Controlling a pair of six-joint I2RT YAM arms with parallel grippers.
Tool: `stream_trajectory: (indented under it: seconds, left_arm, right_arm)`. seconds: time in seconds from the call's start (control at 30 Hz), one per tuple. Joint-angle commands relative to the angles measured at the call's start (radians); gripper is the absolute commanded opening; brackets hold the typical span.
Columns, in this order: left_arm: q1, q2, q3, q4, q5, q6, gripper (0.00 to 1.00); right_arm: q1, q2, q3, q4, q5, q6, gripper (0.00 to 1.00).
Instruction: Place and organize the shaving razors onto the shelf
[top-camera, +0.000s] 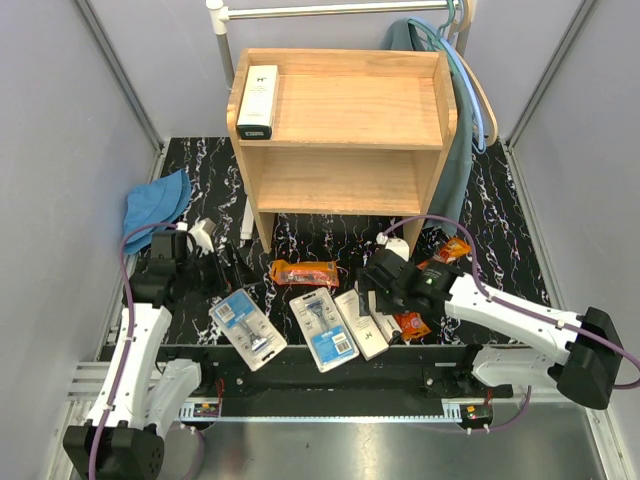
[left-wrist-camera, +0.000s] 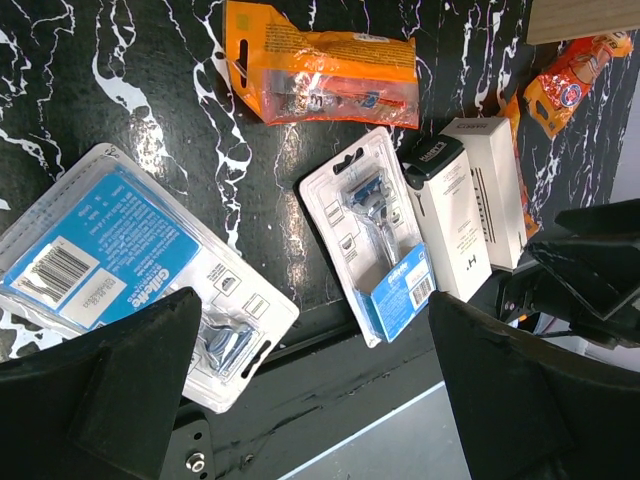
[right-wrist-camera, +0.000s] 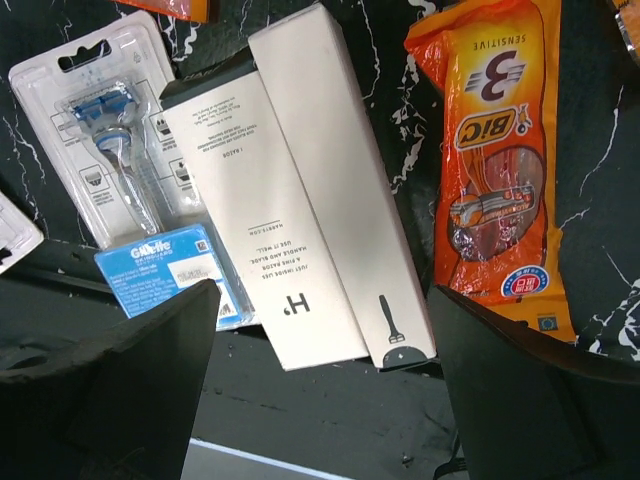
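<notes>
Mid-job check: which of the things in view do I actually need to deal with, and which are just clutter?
For the job: wooden shelf; white box on its top tier; two white boxes on the table; two blister cards; three orange pouches.
Just lying about: blue hat; clothes rail; hanging teal garment.

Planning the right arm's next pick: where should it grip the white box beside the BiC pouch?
Likely from above, across its narrow width mid-length: the white box lies flat. Its pouch side is free; the other touches the second box.
</notes>
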Motion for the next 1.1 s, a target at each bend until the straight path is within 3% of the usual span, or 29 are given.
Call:
stream_trajectory:
  seconds: [0.0,0.33,0.5,0.8,1.0,1.07]
  left_arm:
    - [0.003,-0.018,-0.004,0.027,0.050,-0.018,0.99]
    - [0.003,-0.021,-0.003,0.027,0.057,-0.049,0.99]
    - [0.003,-0.024,0.003,0.038,0.078,-0.075,0.99]
    - [0.001,-0.021,0.019,0.038,0.084,-0.082,0.99]
    - [0.003,-0.023,0.016,0.038,0.089,-0.082,0.99]
    - [0.003,-0.023,0.014,0.036,0.090,-0.082,0.99]
  right_arm:
    - [0.007,0.024,0.022,0.034,0.081,-0.024,0.95]
    - [0.005,0.089,0.010,0.050,0.056,-0.072,0.91]
    - [0.005,0.158,0.028,0.050,0.029,-0.098,0.79]
    - [0.002,0.267,0.062,0.022,0.027,-0.100,0.74]
    - [-0.002,0.253,0.053,0.019,0.032,-0.094,0.59]
    - [-0.002,0.244,0.048,0.020,0.033,-0.092,0.46]
